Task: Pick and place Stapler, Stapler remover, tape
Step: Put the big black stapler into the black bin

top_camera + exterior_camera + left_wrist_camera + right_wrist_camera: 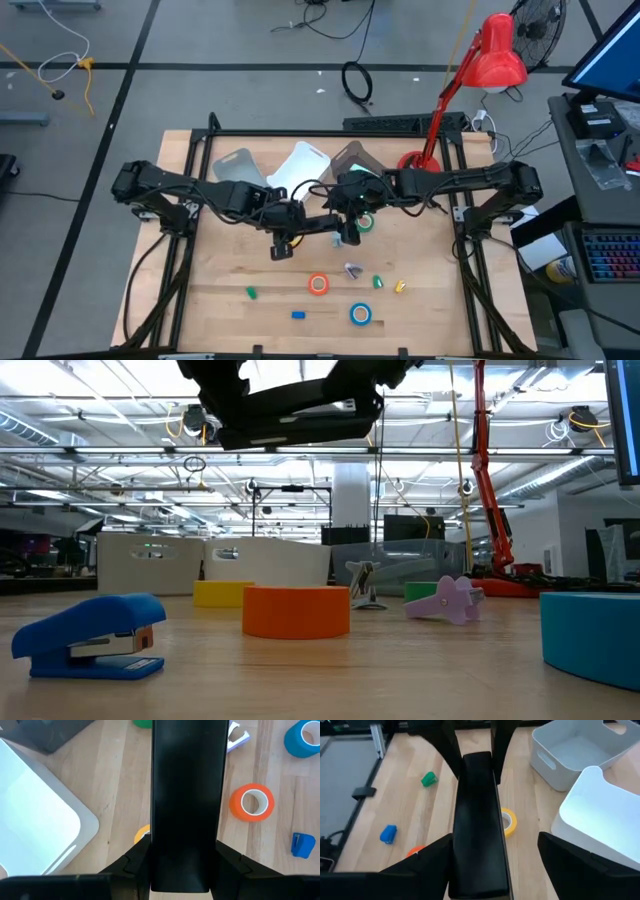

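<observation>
Early stage: left pincer pinches a black stapler aloft, right pincer spread around it; orange tape, blue tape and purple remover lie on the surface; white bin looks empty.

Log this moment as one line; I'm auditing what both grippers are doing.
left gripper: shut on black stapler, held above table | right gripper: open, fingers astride same stapler | orange tape: on table

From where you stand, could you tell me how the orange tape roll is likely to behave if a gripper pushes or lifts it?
The orange tape roll lies flat on the wooden table, so a push would probably slide it, not roll it. Its wide open core suggests it is light. The smooth round wall could slip in a grip; pinching across rim and core seems safer.
</observation>
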Robot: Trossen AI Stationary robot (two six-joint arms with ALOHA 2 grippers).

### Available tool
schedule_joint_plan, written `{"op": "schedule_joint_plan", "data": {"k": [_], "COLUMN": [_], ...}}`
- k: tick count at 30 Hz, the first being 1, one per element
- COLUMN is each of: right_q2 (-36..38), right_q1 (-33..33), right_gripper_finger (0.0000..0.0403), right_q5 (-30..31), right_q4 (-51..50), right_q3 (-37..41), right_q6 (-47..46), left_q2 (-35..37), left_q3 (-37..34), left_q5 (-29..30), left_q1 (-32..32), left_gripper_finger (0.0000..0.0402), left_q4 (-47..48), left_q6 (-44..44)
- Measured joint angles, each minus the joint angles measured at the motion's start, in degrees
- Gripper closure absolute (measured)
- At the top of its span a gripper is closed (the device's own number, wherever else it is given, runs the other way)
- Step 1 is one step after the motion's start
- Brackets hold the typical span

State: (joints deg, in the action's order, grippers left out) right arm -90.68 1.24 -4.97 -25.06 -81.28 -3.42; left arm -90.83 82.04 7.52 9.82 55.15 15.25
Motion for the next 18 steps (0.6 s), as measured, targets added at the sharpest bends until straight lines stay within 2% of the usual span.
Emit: {"op": "schedule_joint_plan", "data": {"k": [10,18], "right_q2": [-0.1,-0.1], "right_q1": [-0.1,-0.1], "right_gripper_finger": [0.0172,0.0234], "right_q5": [-1.4,-3.2], "right_q4": [0.0,0.0], "right_q3": [0.0,0.0], "right_q6": [-1.1,-1.4], "left_q2": [0.0,0.0], "left_q3": [0.0,0.0], "left_q5": [0.0,0.0], "left_q1": [0.0,0.0], "left_gripper_finger": [0.0259,0.0259], "left_q4": [0.1,0.1], "left_q6": [-0.1,0.0]}}
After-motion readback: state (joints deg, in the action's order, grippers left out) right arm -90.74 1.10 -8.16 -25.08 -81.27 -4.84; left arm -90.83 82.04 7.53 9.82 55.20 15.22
